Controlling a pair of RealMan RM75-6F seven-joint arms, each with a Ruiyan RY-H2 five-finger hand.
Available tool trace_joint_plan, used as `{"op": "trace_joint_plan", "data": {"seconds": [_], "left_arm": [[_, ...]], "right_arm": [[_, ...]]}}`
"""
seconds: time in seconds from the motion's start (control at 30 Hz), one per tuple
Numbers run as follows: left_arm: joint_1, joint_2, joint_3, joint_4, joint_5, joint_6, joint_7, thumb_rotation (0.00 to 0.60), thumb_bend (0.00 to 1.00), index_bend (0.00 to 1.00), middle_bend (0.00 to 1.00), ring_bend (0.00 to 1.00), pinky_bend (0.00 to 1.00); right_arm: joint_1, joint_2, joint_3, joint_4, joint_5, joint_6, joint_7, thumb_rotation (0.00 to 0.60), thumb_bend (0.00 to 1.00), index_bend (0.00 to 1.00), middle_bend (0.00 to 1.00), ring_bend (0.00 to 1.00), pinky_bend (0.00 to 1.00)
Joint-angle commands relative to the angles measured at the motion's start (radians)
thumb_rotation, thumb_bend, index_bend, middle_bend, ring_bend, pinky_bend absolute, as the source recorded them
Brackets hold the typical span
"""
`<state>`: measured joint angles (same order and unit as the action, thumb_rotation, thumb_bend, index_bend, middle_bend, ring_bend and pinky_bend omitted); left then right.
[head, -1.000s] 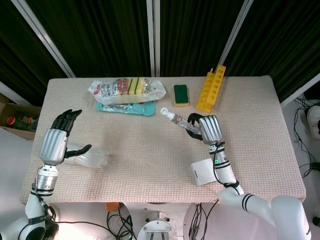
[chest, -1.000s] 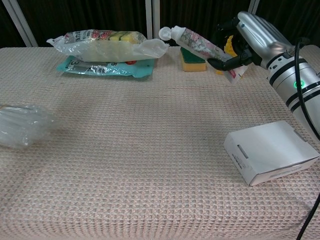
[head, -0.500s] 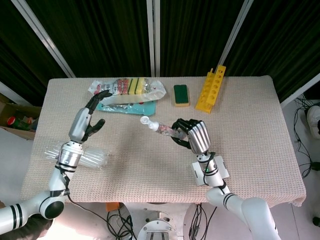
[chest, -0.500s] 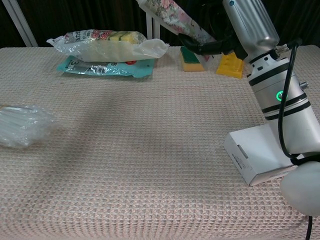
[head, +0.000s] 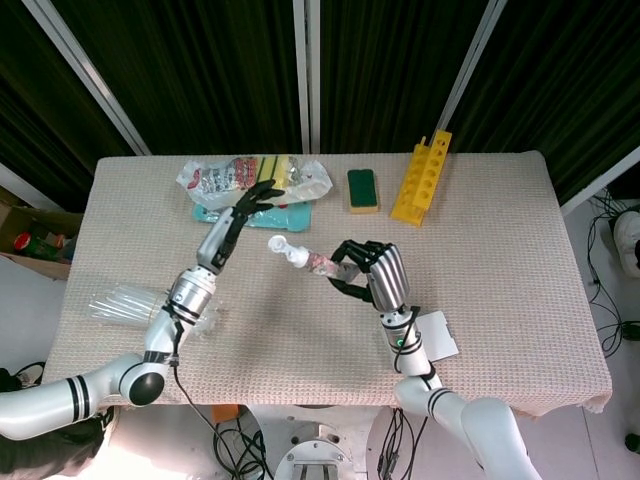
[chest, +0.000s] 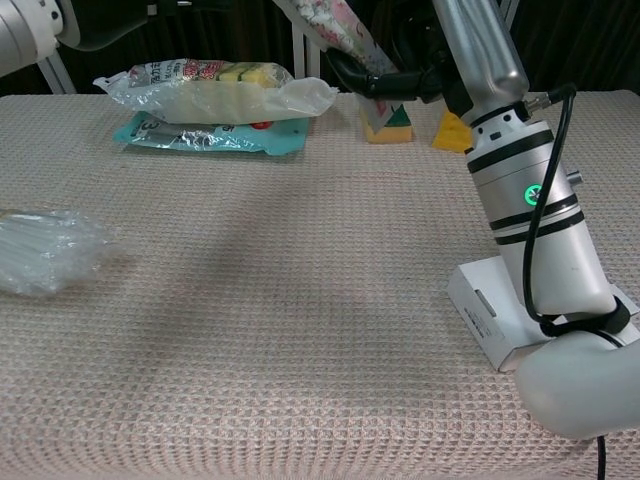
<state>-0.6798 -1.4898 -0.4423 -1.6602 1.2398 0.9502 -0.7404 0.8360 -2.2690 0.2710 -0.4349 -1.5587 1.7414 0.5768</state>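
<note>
Tube (head: 305, 258) being gripped aloft by right hand (head: 375, 276), cap toward spread, empty left hand (head: 243, 210).
Risk being judged: the soft tube is being held mid-air over the table (head: 500, 220); a misaligned reach could knock it loose.
</note>
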Motion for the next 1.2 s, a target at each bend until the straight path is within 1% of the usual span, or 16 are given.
{"op": "trace_joint_plan", "data": {"seconds": [0.03, 0.2, 0.5, 0.77, 0.87, 1.03, 1.2], "left_arm": [[-0.023, -0.014, -0.003, 0.003, 0.023, -0.015, -0.035, 0.0, 0.0, 0.1, 0.17, 0.1, 0.15], [-0.04, -0.013, 0.005, -0.003, 0.051, -0.017, -0.051, 0.0, 0.0, 0.1, 0.17, 0.1, 0.15], [-0.066, -0.029, 0.019, -0.011, 0.08, -0.002, -0.072, 0.0, 0.0, 0.1, 0.17, 0.1, 0.15], [-0.092, -0.045, 0.026, -0.006, 0.1, 0.016, -0.061, 0.0, 0.0, 0.1, 0.17, 0.1, 0.15], [-0.098, -0.051, 0.036, -0.003, 0.12, 0.034, -0.037, 0.0, 0.0, 0.1, 0.17, 0.1, 0.15], [-0.103, -0.067, 0.053, 0.012, 0.148, 0.083, 0.042, 0.0, 0.0, 0.1, 0.17, 0.1, 0.15], [-0.108, -0.075, 0.065, 0.02, 0.167, 0.129, 0.154, 0.0, 0.0, 0.1, 0.17, 0.1, 0.15]], "right_arm": [[0.007, 0.0, -0.007, -0.013, 0.011, -0.027, 0.004, 0.6, 0.51, 1.0, 0.95, 0.84, 0.95], [0.018, 0.0, -0.004, -0.028, 0.029, -0.058, 0.015, 0.6, 0.51, 1.0, 0.95, 0.84, 0.95], [0.026, 0.0, -0.025, -0.081, 0.055, -0.12, 0.021, 0.6, 0.51, 1.0, 0.95, 0.84, 0.95], [0.035, 0.0, -0.041, -0.117, 0.082, -0.165, 0.016, 0.6, 0.51, 1.0, 0.95, 0.84, 0.95], [0.038, 0.0, -0.048, -0.123, 0.087, -0.179, 0.014, 0.6, 0.51, 1.0, 0.95, 0.84, 0.95], [0.039, 0.0, -0.056, -0.13, 0.095, -0.205, 0.013, 0.6, 0.51, 1.0, 0.95, 0.84, 0.95], [0.036, 0.0, -0.057, -0.131, 0.1, -0.235, 0.004, 0.6, 0.52, 1.0, 0.95, 0.84, 0.95]]}}
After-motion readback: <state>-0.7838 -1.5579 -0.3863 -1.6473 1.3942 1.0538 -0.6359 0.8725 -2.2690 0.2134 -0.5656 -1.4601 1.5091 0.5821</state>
